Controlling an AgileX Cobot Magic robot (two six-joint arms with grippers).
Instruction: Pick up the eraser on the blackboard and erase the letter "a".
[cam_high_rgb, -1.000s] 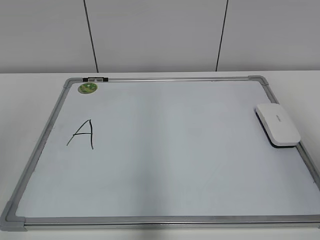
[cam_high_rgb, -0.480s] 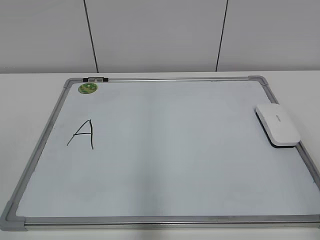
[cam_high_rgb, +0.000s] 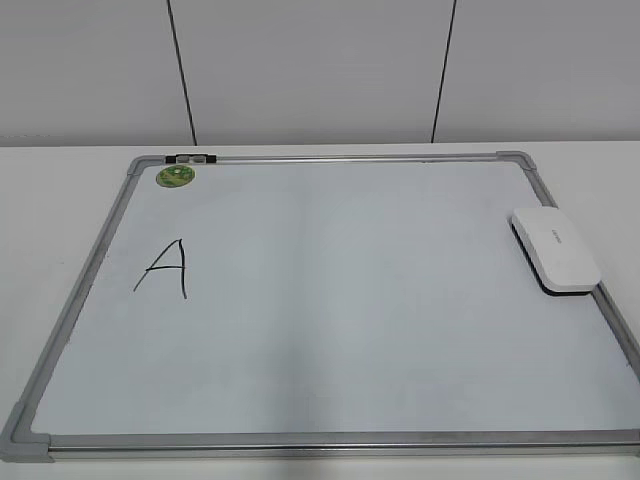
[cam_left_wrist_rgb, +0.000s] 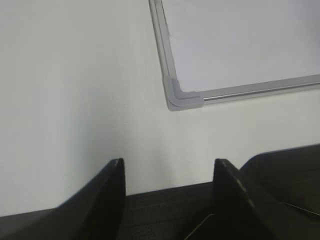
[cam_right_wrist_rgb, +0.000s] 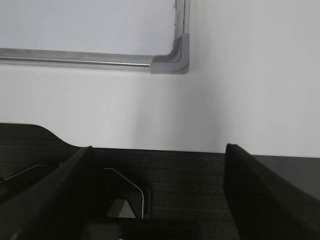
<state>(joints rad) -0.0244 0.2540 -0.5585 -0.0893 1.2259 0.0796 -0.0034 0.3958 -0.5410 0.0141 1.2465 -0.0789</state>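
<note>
The blackboard (cam_high_rgb: 350, 158) lies flat on the white table, its pale surface in a silver frame. The white eraser (cam_high_rgb: 555, 249) rests on its right edge, dark felt side down. The only writing I see is a tall angular uppercase "A" (cam_high_rgb: 165, 268) at the left; no small lowercase "a" shows. Neither gripper appears in the exterior view. My left gripper (cam_left_wrist_rgb: 169, 165) is open and empty over bare table, short of the board's near left corner (cam_left_wrist_rgb: 182, 100). My right gripper (cam_right_wrist_rgb: 160, 149) is open and empty, short of the near right corner (cam_right_wrist_rgb: 175, 62).
A round green sticker (cam_high_rgb: 175, 176) sits at the board's far left corner, next to a small dark clip (cam_high_rgb: 192, 158) on the frame. White table (cam_high_rgb: 60, 200) surrounds the board. A grey panelled wall stands behind it.
</note>
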